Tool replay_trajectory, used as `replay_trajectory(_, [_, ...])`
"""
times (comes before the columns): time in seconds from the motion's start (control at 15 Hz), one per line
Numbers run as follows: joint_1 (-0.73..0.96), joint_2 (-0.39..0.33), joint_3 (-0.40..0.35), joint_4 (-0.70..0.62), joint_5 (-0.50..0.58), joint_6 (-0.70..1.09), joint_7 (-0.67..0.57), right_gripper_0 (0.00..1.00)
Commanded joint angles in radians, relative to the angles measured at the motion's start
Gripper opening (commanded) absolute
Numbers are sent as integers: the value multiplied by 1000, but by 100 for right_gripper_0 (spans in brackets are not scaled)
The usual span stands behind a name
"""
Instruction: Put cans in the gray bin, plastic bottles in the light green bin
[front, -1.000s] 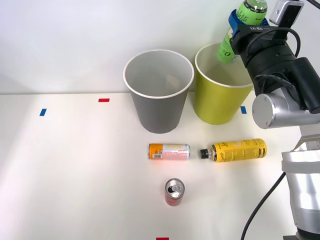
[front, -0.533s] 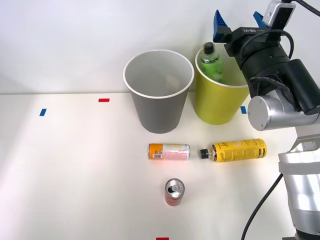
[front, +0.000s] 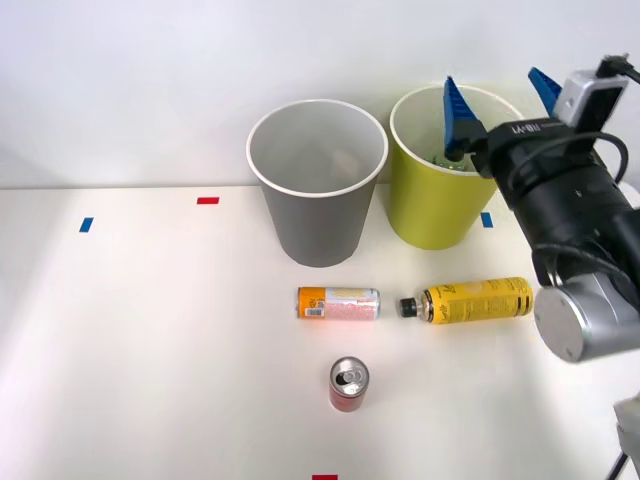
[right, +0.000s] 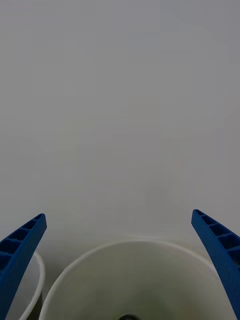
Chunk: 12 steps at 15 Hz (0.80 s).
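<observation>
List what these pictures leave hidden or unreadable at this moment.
- Green bottle in the light green bin: front view shows a sliver; the bin's wall and the right gripper hide the rest.
- Bottom of the gray bin: front view, hidden by its own wall.
- Print on the yellow bottle and orange can: front view, too small to read.
- Light green bin: wrist view, cut off by the picture's edge.

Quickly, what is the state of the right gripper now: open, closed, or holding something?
Right gripper: open and holding nothing, its blue fingers spread wide above the light green bin.
</observation>
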Motion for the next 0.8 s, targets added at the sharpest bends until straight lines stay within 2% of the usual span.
replay_trajectory(0.07, [220,-27,4,-188,-10,-1,-23,100])
replay_trajectory(0.33, [481,-50,12,-303,-14,-73,-38,100])
replay_trajectory(0.47, [616,-77,36,-301,-19,-186,-46,100])
replay_trajectory(0.67, [685,-77,84,-272,-16,-205,-46,100])
replay_trajectory(0.8, [714,-69,110,-223,-16,-278,-43,100])
